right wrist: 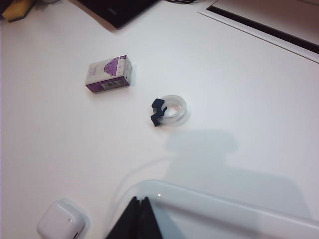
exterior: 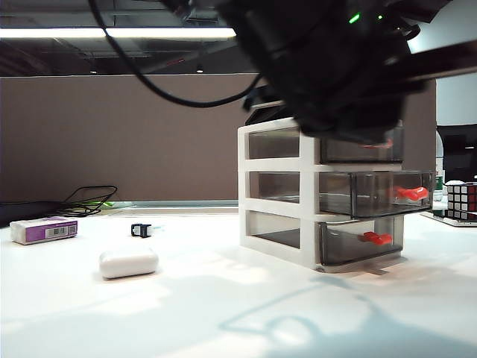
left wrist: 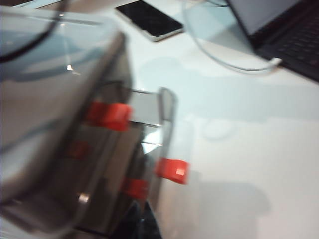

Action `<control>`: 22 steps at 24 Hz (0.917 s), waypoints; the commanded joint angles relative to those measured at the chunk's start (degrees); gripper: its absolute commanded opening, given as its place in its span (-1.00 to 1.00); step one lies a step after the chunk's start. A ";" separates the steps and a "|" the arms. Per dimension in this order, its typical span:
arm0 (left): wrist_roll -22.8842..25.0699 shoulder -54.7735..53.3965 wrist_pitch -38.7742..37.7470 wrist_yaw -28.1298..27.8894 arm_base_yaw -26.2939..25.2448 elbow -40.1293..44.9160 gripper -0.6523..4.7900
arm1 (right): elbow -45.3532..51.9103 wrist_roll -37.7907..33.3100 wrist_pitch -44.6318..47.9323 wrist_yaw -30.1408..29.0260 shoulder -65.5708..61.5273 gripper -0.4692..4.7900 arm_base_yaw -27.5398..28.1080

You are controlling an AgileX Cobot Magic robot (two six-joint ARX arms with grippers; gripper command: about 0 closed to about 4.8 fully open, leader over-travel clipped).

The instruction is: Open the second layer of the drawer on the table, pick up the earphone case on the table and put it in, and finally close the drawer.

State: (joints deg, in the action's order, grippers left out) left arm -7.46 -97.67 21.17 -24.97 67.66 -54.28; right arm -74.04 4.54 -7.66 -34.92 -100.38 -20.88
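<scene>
White table (exterior: 223, 306) carries the earphone case (exterior: 128, 262) at eight o'clock, the drawer (exterior: 324, 198) at three with its second layer (exterior: 373, 192) pulled out, the left gripper (left wrist: 142, 219) pressed together beside it, and the right gripper (right wrist: 138, 219) likewise closed.

A purple-and-white box (exterior: 44, 230) lies near the worktop's left edge, with a small black-and-white clip (exterior: 140, 230) further in. Black cables (exterior: 88, 200) coil at the back edge. A Rubik's cube (exterior: 460, 200) stands by the right edge. A phone (left wrist: 149, 20) and laptop (left wrist: 279, 25) lie elsewhere on the worktop.
</scene>
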 commanded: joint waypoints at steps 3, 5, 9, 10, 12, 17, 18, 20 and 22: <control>0.15 -0.11 0.59 7.06 -4.74 -0.11 -0.78 | 0.26 0.20 -2.89 0.24 -0.17 -0.84 -0.17; 0.15 -0.24 0.50 8.44 -6.05 -0.13 -0.78 | 0.26 0.22 -2.91 0.24 -0.17 -0.84 -0.17; -0.04 -0.26 -0.63 13.07 -8.61 -0.13 -0.78 | 0.26 0.22 -2.78 0.26 -0.17 -0.84 -0.17; -0.04 -0.26 -0.96 13.84 -8.70 -0.13 -0.78 | 0.26 0.20 -2.73 0.26 -0.17 -0.84 -0.17; -0.50 -0.33 -1.29 17.07 -9.31 -0.15 -0.78 | 0.26 0.20 -2.54 0.26 -0.17 -0.84 -0.17; -3.78 -2.89 -2.82 24.20 -9.57 -0.59 -0.78 | 0.26 0.13 -2.89 0.24 -0.17 -0.84 -0.20; -3.72 -3.02 -3.32 24.17 -9.14 -0.59 -0.78 | 0.26 0.04 -2.89 0.24 -0.17 -0.84 -0.20; -3.48 -3.08 -3.32 25.03 -8.15 -0.59 -0.78 | 0.26 -0.02 -3.06 0.22 -0.17 -0.84 -0.20; -3.58 -3.08 -3.63 26.67 -8.09 -0.59 -0.78 | 0.26 -0.02 -3.19 0.22 -0.17 -0.84 -0.20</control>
State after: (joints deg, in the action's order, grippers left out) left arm -11.00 -100.29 20.03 -1.02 59.24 -55.05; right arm -74.06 4.51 -8.03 -35.00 -100.36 -20.88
